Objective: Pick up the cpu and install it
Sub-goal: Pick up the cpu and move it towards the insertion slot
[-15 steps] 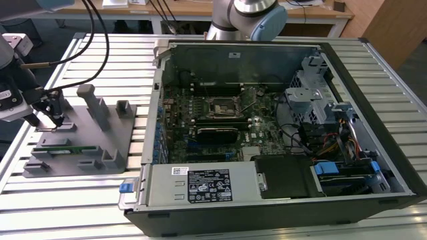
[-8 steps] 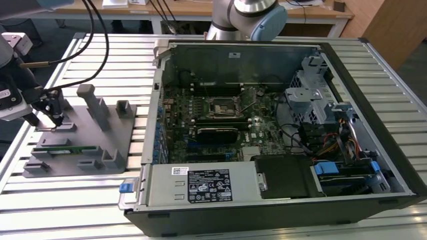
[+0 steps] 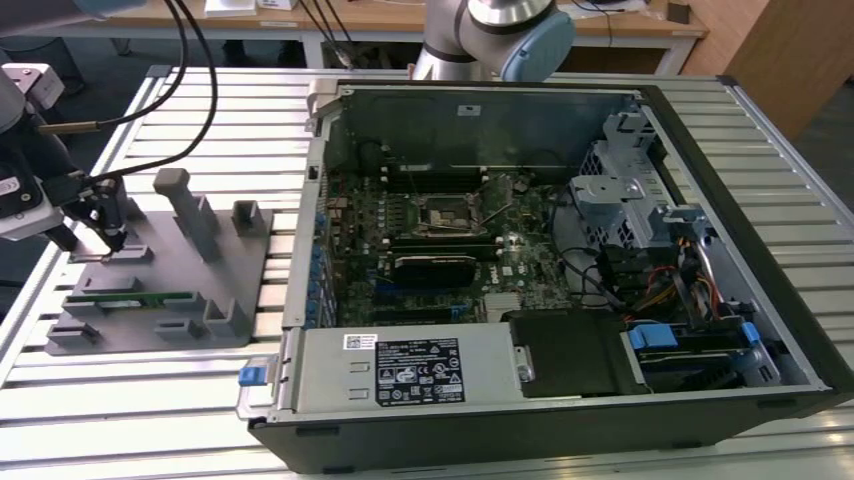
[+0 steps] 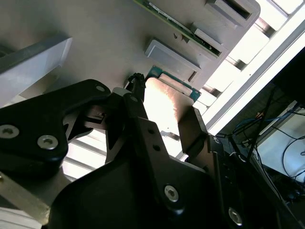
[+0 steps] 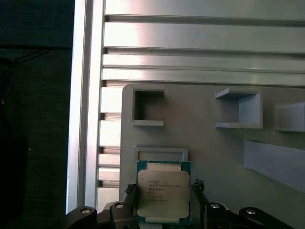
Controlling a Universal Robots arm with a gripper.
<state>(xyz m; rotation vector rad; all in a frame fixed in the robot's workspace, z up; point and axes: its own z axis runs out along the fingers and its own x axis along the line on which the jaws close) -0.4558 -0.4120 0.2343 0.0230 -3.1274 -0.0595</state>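
Tool (image 3: 94, 242) sat low w/ cpu (image 5: 163, 193) just over grey tray (image 3: 160, 335). Jaws closed on chip edges, cpu held. Prob. a side grip.

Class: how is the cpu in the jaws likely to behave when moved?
The cpu is a thin flat square with a metal top, so probably stiff, not floppy. Laid flat on the tray, it should not roll. Its shiny top may be slippery.
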